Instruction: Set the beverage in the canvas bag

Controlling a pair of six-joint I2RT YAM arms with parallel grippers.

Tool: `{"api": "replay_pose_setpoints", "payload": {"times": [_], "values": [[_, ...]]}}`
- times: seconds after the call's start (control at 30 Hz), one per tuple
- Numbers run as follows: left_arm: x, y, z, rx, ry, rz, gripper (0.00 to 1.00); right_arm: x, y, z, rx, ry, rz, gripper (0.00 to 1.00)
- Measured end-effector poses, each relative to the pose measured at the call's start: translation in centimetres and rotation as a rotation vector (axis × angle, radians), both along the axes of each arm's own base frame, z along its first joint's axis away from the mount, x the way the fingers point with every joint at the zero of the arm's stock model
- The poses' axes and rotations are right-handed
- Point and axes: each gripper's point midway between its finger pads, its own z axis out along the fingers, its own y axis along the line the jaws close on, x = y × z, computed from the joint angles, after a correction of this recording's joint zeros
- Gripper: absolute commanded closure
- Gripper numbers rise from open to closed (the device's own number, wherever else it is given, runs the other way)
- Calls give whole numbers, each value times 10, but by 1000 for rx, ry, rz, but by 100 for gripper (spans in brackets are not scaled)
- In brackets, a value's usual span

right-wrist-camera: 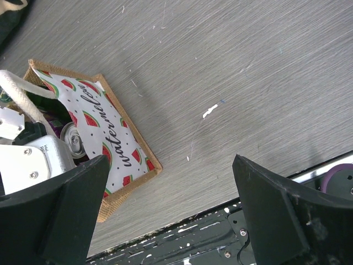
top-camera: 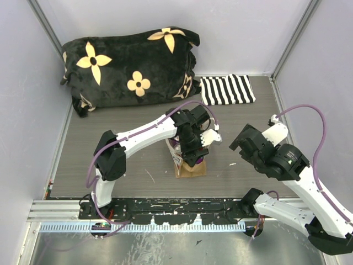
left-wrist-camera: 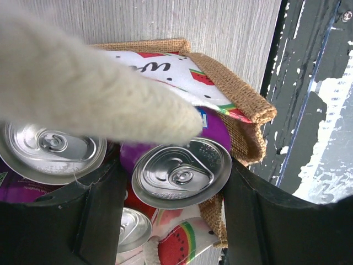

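Top external view: a grey wood-grain worktop (top-camera: pixel 83 132) carries a black pillow (top-camera: pixel 129 66) with cream flowers at the far left. Just to its right a striped cloth (top-camera: pixel 226 89) lies flat.

Reaching in from the near left, the left arm (top-camera: pixel 146 132) points its left claw (top-camera: pixel 194 154) down into the bag (top-camera: pixel 190 167), which stands near the middle of the worktop. The right arm (top-camera: pixel 292 171) is bent at the near right. Its right claw (top-camera: pixel 245 144) is held apart from the bag, to the bag's right.

Left wrist view: the left claw (left-wrist-camera: pixel 174 187) is clenched on the can (left-wrist-camera: pixel 182 174), a purple drink with a silver lid. A finger presses on each side of it. The can sits upright inside the bag (left-wrist-camera: pixel 242 94), against the burlap wall and the watermelon-print lining (left-wrist-camera: pixel 165 69). Two other cans (left-wrist-camera: pixel 52 146) are also in the bag, one on its left and one lower. A blurred cream handle (left-wrist-camera: pixel 83 94) crosses the top of this view.

Right wrist view: the right claw (right-wrist-camera: pixel 171 182) is released, its fingers spread wide over bare worktop (right-wrist-camera: pixel 231 66). The bag (right-wrist-camera: pixel 121 193) is off to one side.
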Motion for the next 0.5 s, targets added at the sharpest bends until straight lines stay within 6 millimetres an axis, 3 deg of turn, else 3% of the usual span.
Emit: {"api": "replay_pose_setpoints", "payload": {"times": [0.23, 0.3, 0.4, 0.5], "values": [[0, -1, -6, 6, 7, 12, 97, 1, 1, -1, -8, 8, 0, 0], [1, -1, -7, 10, 9, 16, 88, 1, 1, -2, -8, 9, 0, 0], [1, -1, -10, 17, 13, 18, 63, 1, 1, -2, -9, 9, 0, 0], [1, -1, -12, 20, 15, 18, 51, 1, 1, -2, -9, 9, 0, 0]]}}
